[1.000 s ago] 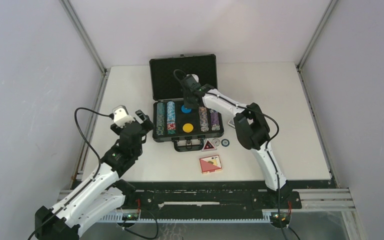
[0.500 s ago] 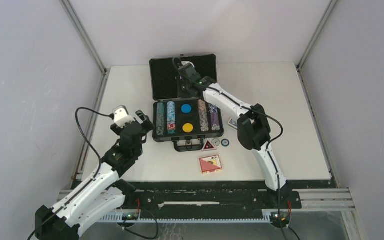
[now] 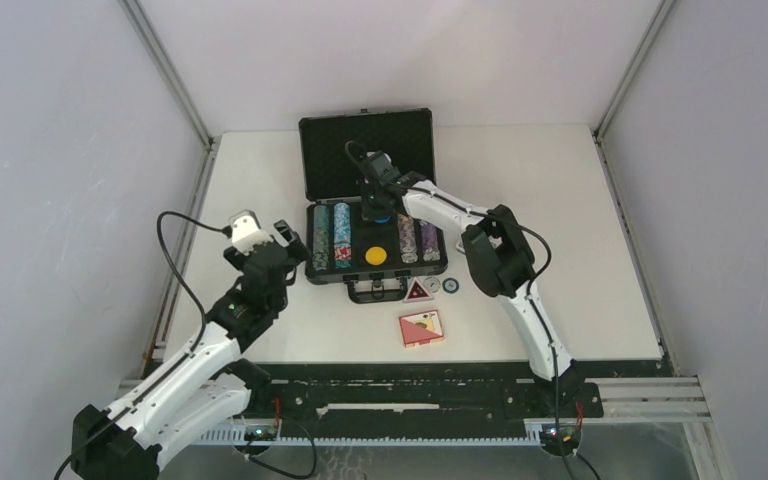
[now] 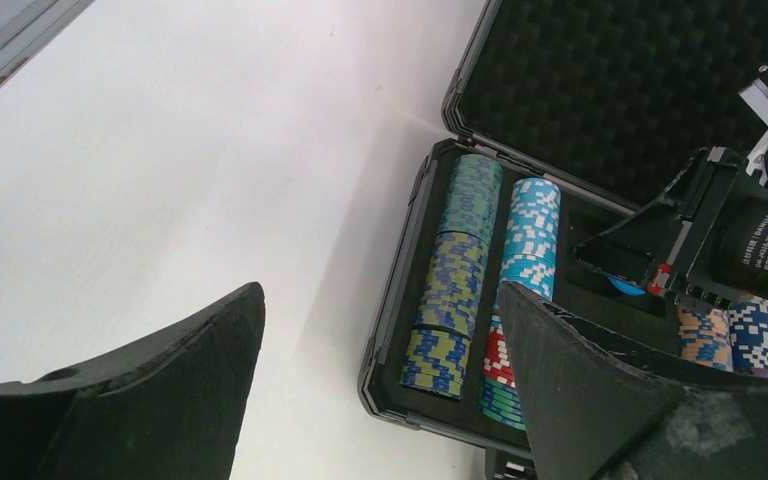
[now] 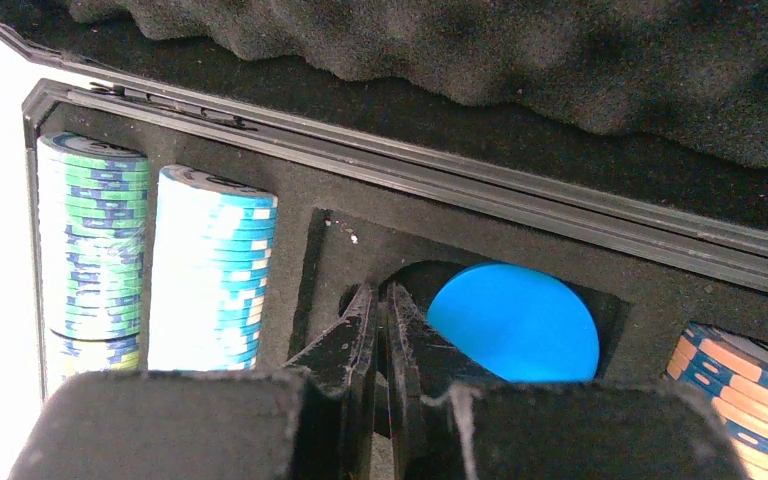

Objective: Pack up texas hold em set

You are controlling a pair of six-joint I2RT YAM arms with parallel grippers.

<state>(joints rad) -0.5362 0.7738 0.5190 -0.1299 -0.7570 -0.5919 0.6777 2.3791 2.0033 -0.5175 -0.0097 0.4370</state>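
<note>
The black briefcase (image 3: 312, 250) lies open mid-table, its foam lid (image 3: 365, 150) raised at the back. Rows of chips (image 3: 331, 236) fill its left slots and more chips (image 3: 417, 240) its right. My right gripper (image 3: 374, 210) is down in the centre recess, shut with nothing seen between its fingers. In the right wrist view its tips (image 5: 380, 295) rest just left of the blue round button (image 5: 515, 320). A yellow round button (image 3: 375, 255) lies nearer. My left gripper (image 3: 295, 245) hangs open and empty beside the case's left wall (image 4: 400, 330).
In front of the case lie a triangular button (image 3: 418, 291), two small round buttons (image 3: 441, 285) and a red card deck (image 3: 421, 328). The right arm's elbow (image 3: 495, 258) hangs over the table just right of the case. Metal frame posts stand at the back corners.
The right gripper drew back toward the lid, then came forward and down onto the blue button's recess, covering it from above. The left arm barely moved.
</note>
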